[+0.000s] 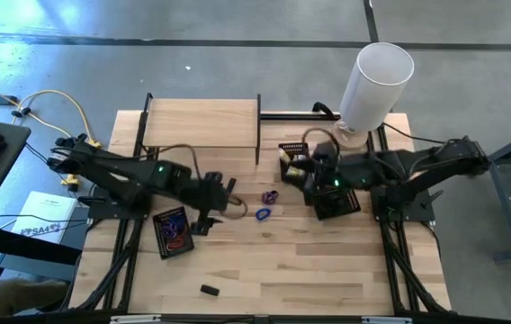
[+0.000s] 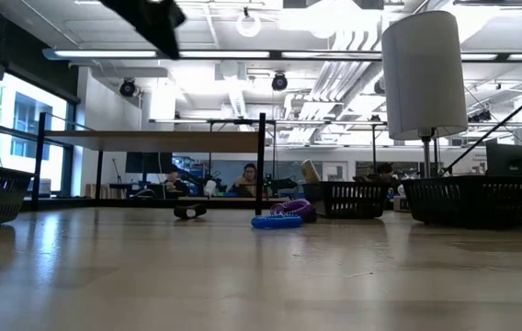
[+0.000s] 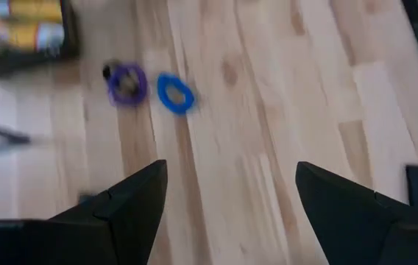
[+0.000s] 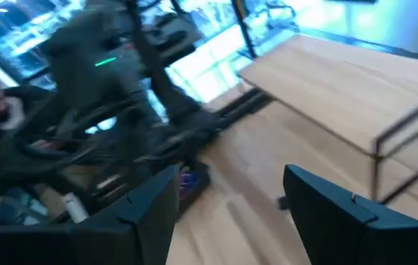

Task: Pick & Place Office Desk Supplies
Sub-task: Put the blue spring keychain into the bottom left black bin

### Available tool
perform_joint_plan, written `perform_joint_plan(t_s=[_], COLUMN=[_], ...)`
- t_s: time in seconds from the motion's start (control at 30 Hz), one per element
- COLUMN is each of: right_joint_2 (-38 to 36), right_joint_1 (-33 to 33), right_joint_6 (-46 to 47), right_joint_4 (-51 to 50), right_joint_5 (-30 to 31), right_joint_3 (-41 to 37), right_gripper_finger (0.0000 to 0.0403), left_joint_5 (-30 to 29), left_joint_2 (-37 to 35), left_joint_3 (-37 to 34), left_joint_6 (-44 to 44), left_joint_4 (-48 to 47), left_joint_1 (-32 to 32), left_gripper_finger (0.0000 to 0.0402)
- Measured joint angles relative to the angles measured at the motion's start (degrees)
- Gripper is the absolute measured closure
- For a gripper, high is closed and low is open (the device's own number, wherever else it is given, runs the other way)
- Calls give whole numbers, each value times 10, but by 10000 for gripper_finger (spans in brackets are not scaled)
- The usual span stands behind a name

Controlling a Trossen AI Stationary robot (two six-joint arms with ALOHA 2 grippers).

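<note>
Loops were the targets: from above, a purple loop (image 1: 270,195) and a blue loop (image 1: 263,214) lay mid-desk, just ahead of the left gripper (image 1: 229,200), fingers spread wide and empty. The right gripper (image 1: 302,168) hovered over a mesh tray (image 1: 284,148), fingers open too. A small black block (image 1: 209,290) sat well apart, near the front edge. Low view: both loops (image 2: 278,216) seemed to touch, but the views from above show a gap between them. Left wrist view: wide fingers (image 3: 132,202), nothing blocking the loops (image 3: 174,93). Right wrist view: blurry, open fingers (image 4: 150,206), a wooden shelf (image 4: 341,70) beyond.
</note>
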Motion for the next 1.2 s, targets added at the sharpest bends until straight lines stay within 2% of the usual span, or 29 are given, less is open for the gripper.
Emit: perform_joint_plan(t_s=[0.13, 0.27, 0.43, 0.6, 0.83, 0.93, 1.1, 1.2], right_joint_2=[7, 15, 21, 20, 21, 21, 21, 20], right_joint_1=[64, 121, 174, 200, 207, 205, 197, 195], right_joint_6=[27, 68, 107, 134, 139, 142, 139, 117], right_joint_4=[8, 11, 20, 20, 18, 19, 28, 38], right_joint_5=[58, 113, 171, 219, 239, 242, 234, 208], right_joint_3=[0, 0, 0, 0, 0, 0, 0, 0], right_gripper_finger=[171, 171, 171, 171, 171, 171, 171, 171], left_joint_5=[68, 100, 141, 148, 148, 127, 53, 28], left_joint_2=[0, 1, 4, 15, 55, 82, 132, 157], left_joint_3=[-20, -52, -138, -213, -236, -237, -236, -236], left_joint_6=[69, 94, 80, 19, -105, -110, -85, -78], left_joint_4=[103, 153, 256, 395, 477, 504, 533, 543], left_joint_1=[45, 87, 125, 132, 111, 103, 89, 82], left_gripper_finger=[109, 109, 109, 109, 109, 109, 109, 109])
